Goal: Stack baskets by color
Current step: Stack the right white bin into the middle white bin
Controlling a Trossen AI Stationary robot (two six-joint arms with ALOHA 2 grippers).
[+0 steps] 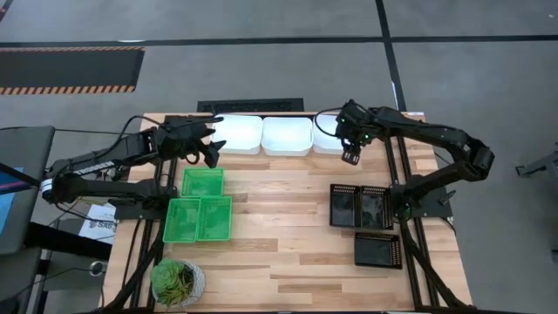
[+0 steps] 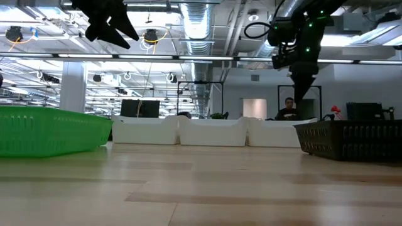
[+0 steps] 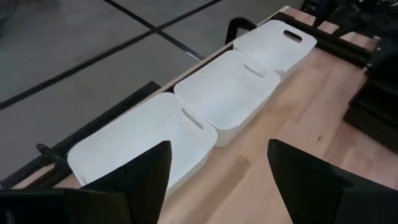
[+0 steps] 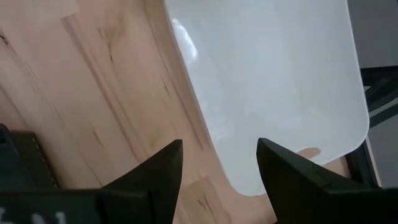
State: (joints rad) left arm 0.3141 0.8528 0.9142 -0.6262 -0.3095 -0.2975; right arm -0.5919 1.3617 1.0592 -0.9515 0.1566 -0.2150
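Observation:
Three white baskets stand in a row along the table's far edge (image 1: 237, 135), (image 1: 288, 135), (image 1: 328, 139), bottoms on the wood. The left wrist view shows all three (image 3: 143, 140), (image 3: 227, 93), (image 3: 273, 46). Three green baskets (image 1: 200, 208) lie near left, three black baskets (image 1: 366, 218) near right. My left gripper (image 1: 212, 144) hovers open above the left white basket's near edge (image 3: 217, 180). My right gripper (image 1: 351, 157) is open, pointing down over the right white basket's (image 4: 273, 81) near right corner. Both hang well above the table (image 2: 110, 22), (image 2: 300, 75).
A potted green plant (image 1: 178, 282) stands at the table's near left corner. Bare wood (image 1: 279, 209) lies between the green and black groups. A dark strip (image 1: 253, 105) runs behind the white baskets. A person (image 2: 289, 110) sits in the room beyond the table.

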